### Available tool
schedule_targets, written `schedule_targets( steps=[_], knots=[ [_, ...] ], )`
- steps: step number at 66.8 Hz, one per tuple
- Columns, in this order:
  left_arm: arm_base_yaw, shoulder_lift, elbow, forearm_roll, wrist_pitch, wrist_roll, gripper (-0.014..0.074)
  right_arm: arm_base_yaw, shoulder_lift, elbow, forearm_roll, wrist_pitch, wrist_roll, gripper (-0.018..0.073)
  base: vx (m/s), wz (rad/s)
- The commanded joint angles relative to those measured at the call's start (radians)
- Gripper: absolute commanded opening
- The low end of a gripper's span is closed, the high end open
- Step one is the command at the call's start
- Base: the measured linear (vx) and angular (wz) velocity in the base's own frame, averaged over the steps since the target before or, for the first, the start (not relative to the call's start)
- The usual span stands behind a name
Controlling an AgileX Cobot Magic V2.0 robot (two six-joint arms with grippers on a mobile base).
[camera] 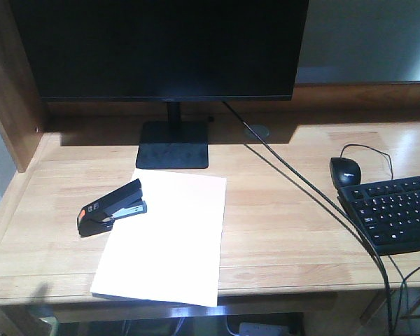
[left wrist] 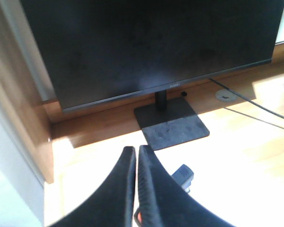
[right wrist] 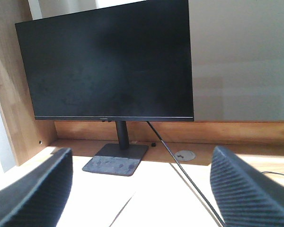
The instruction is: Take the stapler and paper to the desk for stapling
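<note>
The front view looks down over the table [camera: 280, 231] from in front. Both wrist views sit lower and nearer, facing the monitor [camera: 161, 45]; all three share its stand [camera: 173, 144].

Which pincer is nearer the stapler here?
Left. The left pincer, shut, points towards the stapler from well back, which peeks out beside its tips. The right pincer is open, facing the monitor, with no stapler in its view.

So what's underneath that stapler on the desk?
The stapler lies across the left edge of the white paper, its front end on the sheet, its orange-marked back end over bare desk. Anything beneath it is hidden.
</note>
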Motion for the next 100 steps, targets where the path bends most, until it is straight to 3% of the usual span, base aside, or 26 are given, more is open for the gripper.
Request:
schedule_targets(
  steps=[1,18,36,84,92,100],
  knots=[
    [-0.002,-0.115,0.071,-0.014,-0.122,-0.013,-0.0007,-0.006,0.013,-0.026,-0.020,-0.068,-0.004,0.0564,0.00,0.00],
    [-0.002,-0.435,0.381,-0.013,-0.224,0.008,-0.0007,-0.006,0.013,-0.026,-0.020,-0.068,-0.004,0.0564,0.00,0.00],
    [-0.002,-0.673,0.609,-0.019,-0.179,0.008,-0.0007,-0.006,0.013,-0.026,-0.020,-0.066,-0.004,0.0564,0.00,0.00],
    [-0.002,-0.688,0.632,-0.020,-0.160,0.008,-0.0007,-0.006,0.013,-0.026,-0.023,-0.069,-0.004,0.0556,0.00,0.00],
    [-0.002,-0.688,0.632,-0.020,-0.160,0.008,-0.0007,-0.006,0.013,-0.026,-0.023,-0.067,-0.004,0.0497,0.00,0.00],
    [-0.002,-0.688,0.632,-0.020,-0.160,0.008,-0.0007,-0.006,0.013,-0.026,-0.036,-0.077,-0.005,0.0349,0.00,0.00]
  ],
)
